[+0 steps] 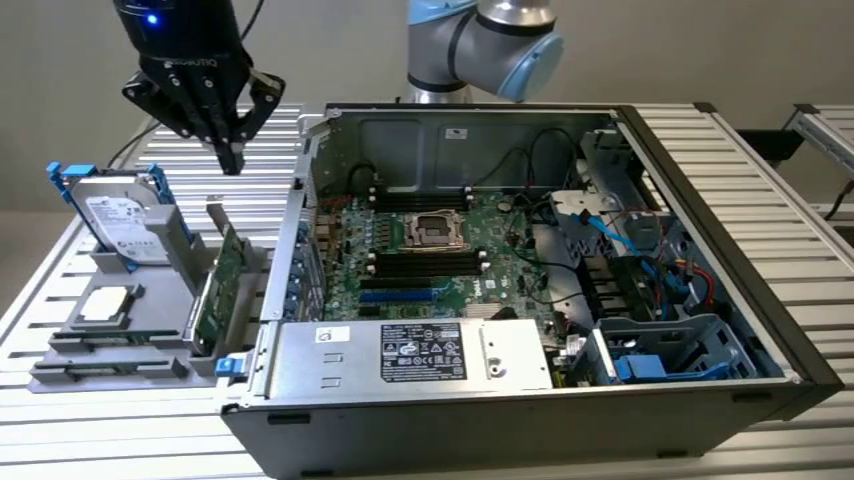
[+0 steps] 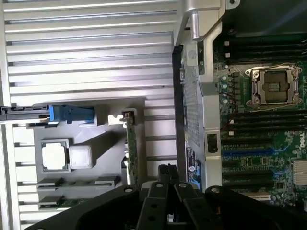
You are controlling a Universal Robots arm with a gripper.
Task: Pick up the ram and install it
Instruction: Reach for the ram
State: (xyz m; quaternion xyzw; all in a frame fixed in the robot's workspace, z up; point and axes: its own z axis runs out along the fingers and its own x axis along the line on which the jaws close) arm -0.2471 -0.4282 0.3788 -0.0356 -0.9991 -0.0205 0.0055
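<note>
My gripper (image 1: 230,152) hangs shut and holds nothing, high over the slatted table between the grey parts holder (image 1: 167,300) and the computer case. In the wrist view its fingertips (image 2: 168,170) are pressed together, close to the computer case's side wall. The ram (image 1: 114,345) is a thin green stick lying on edge in a slot at the holder's front; in the wrist view the ram (image 2: 55,201) is a narrow green strip. Black memory slots (image 1: 427,263) lie bare on the motherboard beside the CPU socket (image 1: 437,228). These memory slots (image 2: 261,127) also appear in the wrist view.
The holder also carries a hard drive (image 1: 123,222) in a blue bracket, a CPU chip (image 1: 107,305) and a large green expansion card (image 1: 218,290) standing upright. The open computer case (image 1: 300,190) stands to the exterior view's right, with a power supply (image 1: 414,352) and cables (image 1: 627,250).
</note>
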